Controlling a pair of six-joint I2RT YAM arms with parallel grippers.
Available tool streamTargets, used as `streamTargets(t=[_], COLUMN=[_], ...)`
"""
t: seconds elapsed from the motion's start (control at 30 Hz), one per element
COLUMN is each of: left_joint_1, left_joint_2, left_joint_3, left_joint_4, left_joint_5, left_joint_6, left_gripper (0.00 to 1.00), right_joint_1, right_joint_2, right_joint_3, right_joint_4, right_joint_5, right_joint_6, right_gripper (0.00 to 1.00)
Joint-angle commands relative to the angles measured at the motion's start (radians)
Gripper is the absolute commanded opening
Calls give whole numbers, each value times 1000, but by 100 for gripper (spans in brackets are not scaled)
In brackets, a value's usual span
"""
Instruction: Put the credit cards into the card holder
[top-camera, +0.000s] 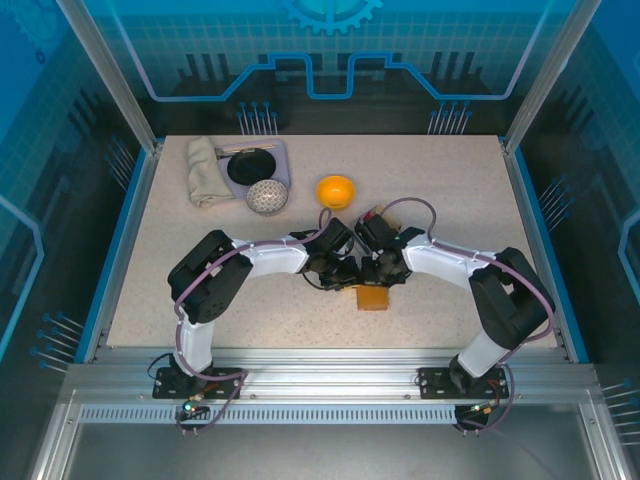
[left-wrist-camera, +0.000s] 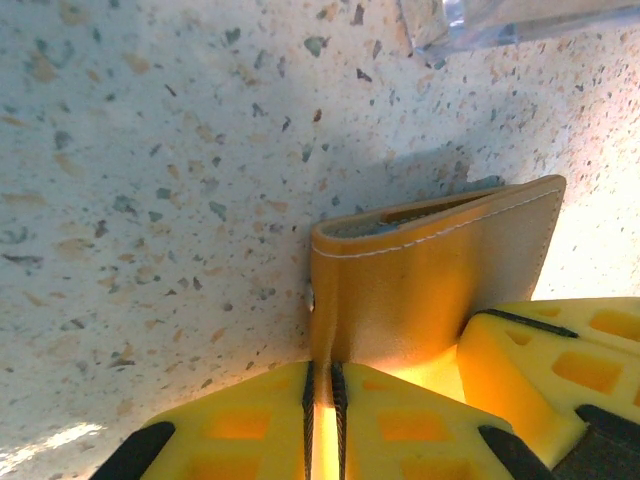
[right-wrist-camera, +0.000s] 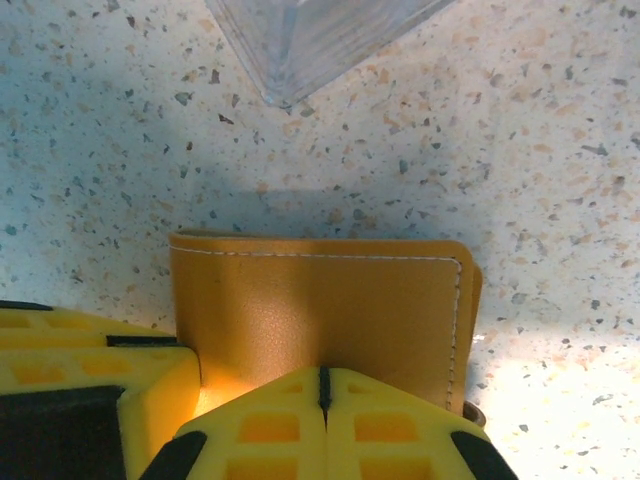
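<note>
My left gripper (left-wrist-camera: 322, 392) is pinched narrow on 1 edge of the card holder (left-wrist-camera: 430, 270). The holder sits at the middle of the table (top-camera: 450, 190), toward the near side. Just to the right, my right gripper (right-wrist-camera: 322, 395) is shut and empty, close to the same holder. I judge the task barely begun: I see no credit cards in any pocket, so all remain. No brand or writing is readable.

Folded shut, the tan-orange leather card holder (top-camera: 372, 297) shows pale stitching along its edges. It sits on the speckled tabletop (top-camera: 200, 300), well to the near side of the orange bowl (top-camera: 335, 189) and slightly right.
</note>
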Motion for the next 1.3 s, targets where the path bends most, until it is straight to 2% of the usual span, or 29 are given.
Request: streamTargets(t=[0.0, 0.13, 0.47, 0.63, 0.87, 1.03, 1.27], left_joint_1=[-7, -7, -6, -7, -7, -6, -5], left_joint_2=[16, 16, 16, 14, 13, 12, 8], left_joint_3=[-5, -4, -2, 3, 4, -1, 0], left_joint_4=[-17, -17, -18, -25, -26, -28, -25], left_joint_5=[-10, -12, -10, -15, -16, -16, -15], left_joint_6=[-4, -4, -9, -5, -12, -14, -20], left_gripper=[16, 16, 16, 16, 16, 16, 16], right_joint_1=[-3, -3, 7, 23, 79, 115, 137], right_joint_2=[-39, -49, 47, -16, -48, -84, -138], right_joint_3=[-22, -39, -107, -137, -299, -364, -447], right_joint_4=[-20, -15, 67, 56, 182, 187, 180], right_joint_5=[4, -2, -27, 6, 38, 93, 95], right_joint_6=[5, 7, 24, 44, 104, 165, 233], right_gripper=[0, 0, 0, 0, 0, 0, 0])
